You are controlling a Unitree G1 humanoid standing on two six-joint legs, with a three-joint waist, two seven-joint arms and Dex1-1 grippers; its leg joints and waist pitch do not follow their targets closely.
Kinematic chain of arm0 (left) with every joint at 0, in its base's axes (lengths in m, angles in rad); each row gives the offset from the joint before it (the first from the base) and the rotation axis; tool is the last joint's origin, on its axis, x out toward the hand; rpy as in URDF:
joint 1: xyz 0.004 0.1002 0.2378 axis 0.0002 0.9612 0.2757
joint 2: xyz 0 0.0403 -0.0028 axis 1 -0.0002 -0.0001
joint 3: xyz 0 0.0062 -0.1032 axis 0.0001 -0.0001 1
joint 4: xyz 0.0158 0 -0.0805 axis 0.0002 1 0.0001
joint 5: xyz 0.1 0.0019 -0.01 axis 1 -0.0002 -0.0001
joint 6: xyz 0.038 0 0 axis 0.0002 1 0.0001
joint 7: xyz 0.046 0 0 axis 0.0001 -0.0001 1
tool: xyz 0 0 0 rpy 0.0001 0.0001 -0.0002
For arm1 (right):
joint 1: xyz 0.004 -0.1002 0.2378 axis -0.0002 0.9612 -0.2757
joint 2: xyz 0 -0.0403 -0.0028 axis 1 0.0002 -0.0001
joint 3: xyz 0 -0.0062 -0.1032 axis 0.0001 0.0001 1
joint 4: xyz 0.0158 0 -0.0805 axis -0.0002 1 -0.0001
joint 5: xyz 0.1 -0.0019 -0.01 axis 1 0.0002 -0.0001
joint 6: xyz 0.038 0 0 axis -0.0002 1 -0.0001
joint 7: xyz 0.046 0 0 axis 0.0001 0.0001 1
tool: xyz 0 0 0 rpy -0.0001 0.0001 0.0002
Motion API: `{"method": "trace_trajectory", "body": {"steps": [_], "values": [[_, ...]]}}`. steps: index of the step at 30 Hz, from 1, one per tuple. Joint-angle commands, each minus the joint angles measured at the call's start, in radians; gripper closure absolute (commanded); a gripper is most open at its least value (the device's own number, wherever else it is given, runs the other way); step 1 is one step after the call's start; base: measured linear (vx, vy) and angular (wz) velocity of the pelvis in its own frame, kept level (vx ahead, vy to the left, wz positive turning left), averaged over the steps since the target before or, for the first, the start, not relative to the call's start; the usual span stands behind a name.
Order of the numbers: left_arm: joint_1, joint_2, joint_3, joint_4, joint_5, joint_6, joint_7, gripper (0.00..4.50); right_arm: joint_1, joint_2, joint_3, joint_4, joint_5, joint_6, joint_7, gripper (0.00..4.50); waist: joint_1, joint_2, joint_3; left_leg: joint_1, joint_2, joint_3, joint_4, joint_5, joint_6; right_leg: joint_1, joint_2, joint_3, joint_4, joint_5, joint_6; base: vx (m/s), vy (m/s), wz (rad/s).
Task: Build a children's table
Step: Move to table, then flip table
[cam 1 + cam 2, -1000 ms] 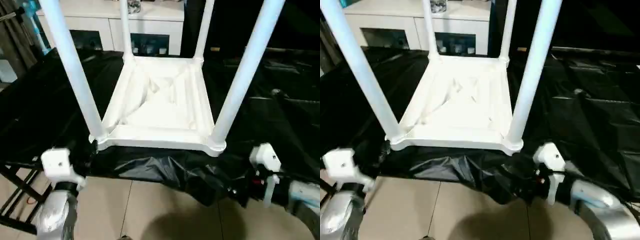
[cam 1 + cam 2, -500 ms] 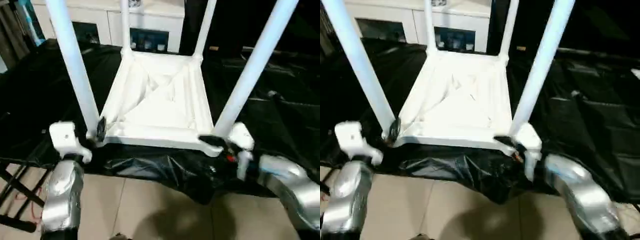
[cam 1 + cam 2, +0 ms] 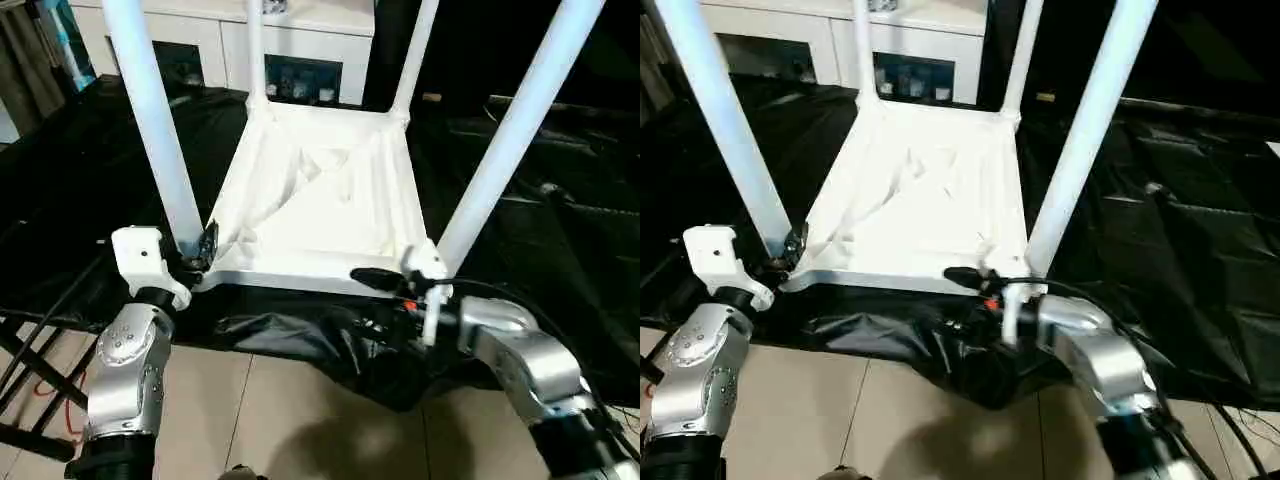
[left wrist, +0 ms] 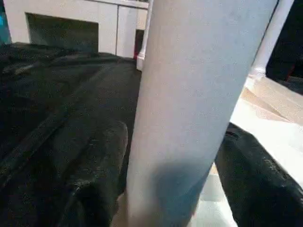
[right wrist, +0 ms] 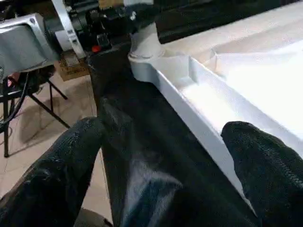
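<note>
The children's table stands upside down on a black sheet, its ribbed white tabletop (image 3: 320, 200) facing up with all four white legs standing in the corner sockets. My left gripper (image 3: 203, 248) is at the foot of the near-left leg (image 3: 150, 120). In the left wrist view that leg (image 4: 189, 94) sits between the two black fingers (image 4: 94, 179), which press on both sides. My right gripper (image 3: 372, 280) is open at the tabletop's near rim (image 5: 189, 94), close to the near-right leg (image 3: 510, 140), one finger (image 5: 71, 161) outside the rim and the other over the underside.
The black sheet (image 3: 80, 180) covers the work surface and hangs crumpled over its front edge (image 3: 330, 340). A white glass-door cabinet (image 3: 210, 40) stands behind. Tiled floor (image 3: 300, 420) lies below, with a black folding stand (image 3: 30, 350) at the lower left.
Both arms have come in to the table. The left gripper reached the near-left leg's foot. The right gripper swung left along the near rim. The camera has shifted too.
</note>
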State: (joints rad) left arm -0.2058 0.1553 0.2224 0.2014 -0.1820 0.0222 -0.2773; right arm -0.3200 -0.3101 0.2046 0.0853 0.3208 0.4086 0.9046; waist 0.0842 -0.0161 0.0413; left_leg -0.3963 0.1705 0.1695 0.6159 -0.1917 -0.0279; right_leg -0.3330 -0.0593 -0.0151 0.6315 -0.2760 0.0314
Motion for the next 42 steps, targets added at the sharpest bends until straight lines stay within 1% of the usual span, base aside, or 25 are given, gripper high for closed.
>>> {"method": "trace_trajectory", "body": {"steps": [1, 4, 6, 11, 14, 16, 17, 18, 20, 21, 22, 25, 27, 28, 29, 30, 31, 32, 33, 34, 35, 37, 38, 40, 42], "values": [[0.003, 0.006, -0.002, -0.002, -0.012, 0.025, 0.005, 1.69, -0.014, -0.002, 0.008, 0.013, -0.002, -0.013, 0.015, 0.0, 0.004, 0.016, -0.055, 0.037, 0.067, -0.032, -0.086, -0.135, -0.021, 0.011, -0.081, 0.027, -0.053, 0.265, -0.22, 0.0, 0.0, 0.0], [0.006, 0.007, -0.004, -0.004, -0.018, 0.036, -0.001, 1.84, -0.013, -0.001, 0.01, 0.011, 0.003, -0.009, 0.022, 0.0, 0.009, 0.016, -0.055, 0.036, 0.067, -0.032, -0.088, -0.136, -0.025, 0.011, -0.08, 0.027, -0.051, 0.271, -0.213, 0.0, 0.0, 0.0], [0.006, 0.009, -0.006, -0.004, -0.023, 0.049, -0.009, 2.06, -0.015, 0.001, 0.014, 0.02, 0.001, -0.019, 0.03, 0.0, 0.008, 0.016, -0.055, 0.036, 0.067, -0.033, -0.089, -0.145, -0.029, 0.011, -0.08, 0.026, -0.053, 0.259, -0.21, 0.0, 0.0, 0.0], [-0.009, -0.009, 0.01, 0.006, -0.075, 0.081, -0.02, 2.28, -0.006, 0.004, 0.021, 0.023, -0.005, -0.03, 0.039, 0.0, 0.007, 0.015, -0.053, 0.037, 0.067, -0.033, -0.092, -0.171, -0.037, 0.01, -0.081, 0.028, -0.056, 0.217, -0.209, 0.0, 0.0, 0.0], [-0.035, -0.042, 0.036, 0.008, -0.148, 0.124, -0.014, 2.3, 0.006, 0.005, 0.022, 0.01, -0.01, -0.032, 0.037, 0.0, 0.008, 0.02, -0.052, 0.036, 0.066, -0.032, -0.092, -0.172, -0.038, 0.008, -0.081, 0.029, -0.057, 0.207, -0.213, 0.0, 0.0, 0.0], [-0.05, -0.065, 0.054, 0.004, -0.187, 0.148, 0.0, 2.3, 0.011, 0.006, 0.021, 0.001, -0.01, -0.031, 0.033, 0.0, 0.009, 0.017, -0.05, 0.037, 0.066, -0.031, -0.093, -0.186, -0.038, 0.007, -0.082, 0.03, -0.06, 0.184, -0.217, 0.0, 0.0, 0.0], [-0.061, -0.084, 0.066, -0.001, -0.218, 0.169, 0.011, 2.3, 0.017, 0.007, 0.019, -0.011, -0.007, -0.028, 0.028, 0.0, 0.009, 0.028, -0.051, 0.036, 0.066, -0.032, -0.093, -0.186, -0.041, 0.008, -0.083, 0.03, -0.058, 0.18, -0.218, 0.0, 0.0, 0.0], [-0.068, -0.096, 0.073, -0.004, -0.236, 0.183, 0.018, 2.3, 0.022, 0.008, 0.018, -0.02, -0.005, -0.026, 0.025, 0.0, 0.01, 0.021, -0.05, 0.036, 0.067, -0.03, -0.093, -0.187, -0.038, 0.008, -0.083, 0.031, -0.061, 0.172, -0.22, 0.0, 0.0, 0.0], [-0.089, -0.146, 0.096, -0.015, -0.305, 0.222, 0.043, 2.3, 0.043, 0.015, 0.005, -0.054, 0.025, 0.003, 0.015, 0.0, 0.014, 0.028, -0.045, 0.034, 0.066, -0.027, -0.091, -0.188, -0.023, 0.007, -0.087, 0.034, -0.065, 0.122, -0.226, 0.0, 0.0, 0.0], [-0.093, -0.158, 0.099, -0.019, -0.319, 0.233, 0.055, 2.3, 0.049, 0.014, 0.003, -0.06, 0.032, 0.009, 0.015, 0.0, 0.015, 0.026, -0.044, 0.034, 0.066, -0.026, -0.093, -0.191, -0.019, 0.006, -0.087, 0.034, -0.069, 0.106, -0.227, 0.0, 0.0, 0.0], [-0.095, -0.169, 0.1, -0.023, -0.33, 0.244, 0.063, 2.3, 0.054, 0.014, 0.002, -0.065, 0.035, 0.012, 0.013, 0.0, 0.018, 0.035, -0.045, 0.033, 0.066, -0.027, -0.091, -0.189, -0.016, 0.006, -0.088, 0.034, -0.067, 0.085, -0.232, 0.0, 0.0, 0.0], [-0.105, -0.201, 0.104, -0.037, -0.353, 0.273, 0.085, 2.3, 0.067, 0.023, -0.011, -0.065, 0.025, 0.021, -0.026, 0.0, 0.016, 0.033, -0.044, 0.029, 0.065, -0.026, -0.091, -0.179, -0.015, 0.005, -0.087, 0.035, -0.072, 0.05, -0.235, 0.0, 0.0, 0.0], [-0.109, -0.218, 0.091, -0.052, -0.351, 0.287, 0.086, 2.3, 0.061, 0.045, -0.036, -0.033, 0.007, 0.032, -0.092, 0.0, 0.012, 0.036, -0.047, 0.027, 0.065, -0.027, -0.09, -0.15, -0.014, 0.005, -0.083, 0.034, -0.069, 0.088, -0.23, 0.0, 0.0, 0.0], [-0.11, -0.236, 0.079, -0.068, -0.342, 0.307, 0.084, 2.3, 0.043, 0.09, -0.085, 0.017, 0.0, 0.04, -0.192, 0.0, 0.012, 0.036, -0.05, 0.028, 0.064, -0.026, -0.087, -0.123, -0.008, 0.005, -0.083, 0.034, -0.066, 0.126, -0.229, 0.0, 0.0, 0.0], [-0.11, -0.236, 0.079, -0.068, -0.342, 0.307, 0.084, 2.31, 0.043, 0.09, -0.085, 0.017, 0.0, 0.04, -0.192, 0.0, 0.01, 0.036, -0.054, 0.027, 0.061, -0.025, -0.084, -0.095, -0.003, 0.004, -0.082, 0.032, -0.062, 0.159, -0.233, 0.0, 0.0, 0.0], [-0.109, -0.25, 0.072, -0.078, -0.338, 0.315, 0.09, 2.33, 0.022, 0.134, -0.136, 0.061, 0.009, 0.035, -0.279, 0.0, 0.013, 0.036, -0.059, 0.028, 0.062, -0.026, -0.08, -0.071, 0.001, 0.006, -0.082, 0.031, -0.059, 0.191, -0.233, 0.0, 0.0, 0.0], [-0.105, -0.258, 0.062, -0.087, -0.333, 0.318, 0.093, 2.33, -0.002, 0.182, -0.195, 0.1, 0.051, 0.037, -0.346, 0.0, 0.011, 0.039, -0.063, 0.023, 0.059, -0.024, -0.077, -0.032, 0.015, 0.002, -0.079, 0.031, -0.051, 0.261, -0.238, 0.0, 0.0, 0.0], [-0.104, -0.26, 0.058, -0.09, -0.331, 0.318, 0.094, 2.34, -0.017, 0.203, -0.225, 0.124, 0.067, 0.036, -0.388, 0.0, 0.012, 0.038, -0.065, 0.023, 0.057, -0.023, -0.073, -0.017, 0.028, 0.001, -0.076, 0.029, -0.049, 0.3, -0.239, 0.0, 0.0, 0.0], [-0.104, -0.26, 0.058, -0.09, -0.331, 0.318, 0.094, 2.34, -0.017, 0.203, -0.225, 0.124, 0.067, 0.036, -0.388, 0.0, 0.012, 0.038, -0.064, 0.022, 0.057, -0.022, -0.073, -0.016, 0.033, 0.001, -0.076, 0.029, -0.048, 0.308, -0.24, 0.0, 0.0, 0.0], [-0.103, -0.261, 0.057, -0.093, -0.333, 0.321, 0.098, 2.34, -0.032, 0.22, -0.25, 0.147, 0.076, 0.034, -0.434, 0.0, 0.015, 0.041, -0.063, 0.024, 0.059, -0.022, -0.074, -0.023, 0.037, 0.0, -0.074, 0.027, -0.05, 0.302, -0.231, 0.0, 0.0, 0.0], [-0.104, -0.263, 0.058, -0.093, -0.336, 0.321, 0.102, 2.34, -0.048, 0.234, -0.275, 0.171, 0.094, 0.031, -0.463, 0.0, 0.014, 0.038, -0.061, 0.021, 0.059, -0.021, -0.074, -0.027, 0.036, 0.001, -0.075, 0.028, -0.049, 0.301, -0.228, 0.0, 0.0, 0.0], [-0.108, -0.262, 0.057, -0.095, -0.35, 0.33, 0.117, 2.34, -0.107, 0.28, -0.359, 0.247, 0.201, 0.02, -0.486, 0.0, 0.013, 0.04, -0.061, 0.023, 0.059, -0.02, -0.079, -0.063, 0.025, 0.002, -0.08, 0.028, -0.053, 0.25, -0.229, 0.0, 0.0, 0.0], [-0.109, -0.262, 0.057, -0.096, -0.351, 0.33, 0.117, 2.34, -0.11, 0.283, -0.363, 0.25, 0.208, 0.02, -0.484, 0.0, 0.015, 0.045, -0.061, 0.023, 0.06, -0.02, -0.079, -0.068, 0.022, 0.001, -0.08, 0.028, -0.053, 0.244, -0.227, 0.0, 0.0, 0.0], [-0.11, -0.263, 0.06, -0.098, -0.35, 0.335, 0.12, 2.34, -0.135, 0.299, -0.388, 0.274, 0.251, 0.024, -0.454, 0.0, 0.017, 0.042, -0.062, 0.022, 0.061, -0.02, -0.078, -0.046, 0.025, 0.003, -0.077, 0.027, -0.05, 0.271, -0.213, 0.0, 0.0, 0.0], [-0.109, -0.267, 0.06, -0.104, -0.345, 0.342, 0.122, 2.34, -0.17, 0.317, -0.419, 0.31, 0.273, 0.024, -0.426, 0.0, 0.015, 0.039, -0.063, 0.021, 0.06, -0.018, -0.078, -0.047, 0.031, 0.004, -0.078, 0.026, -0.05, 0.282, -0.215, 0.0, 0.0, 0.0]]}}
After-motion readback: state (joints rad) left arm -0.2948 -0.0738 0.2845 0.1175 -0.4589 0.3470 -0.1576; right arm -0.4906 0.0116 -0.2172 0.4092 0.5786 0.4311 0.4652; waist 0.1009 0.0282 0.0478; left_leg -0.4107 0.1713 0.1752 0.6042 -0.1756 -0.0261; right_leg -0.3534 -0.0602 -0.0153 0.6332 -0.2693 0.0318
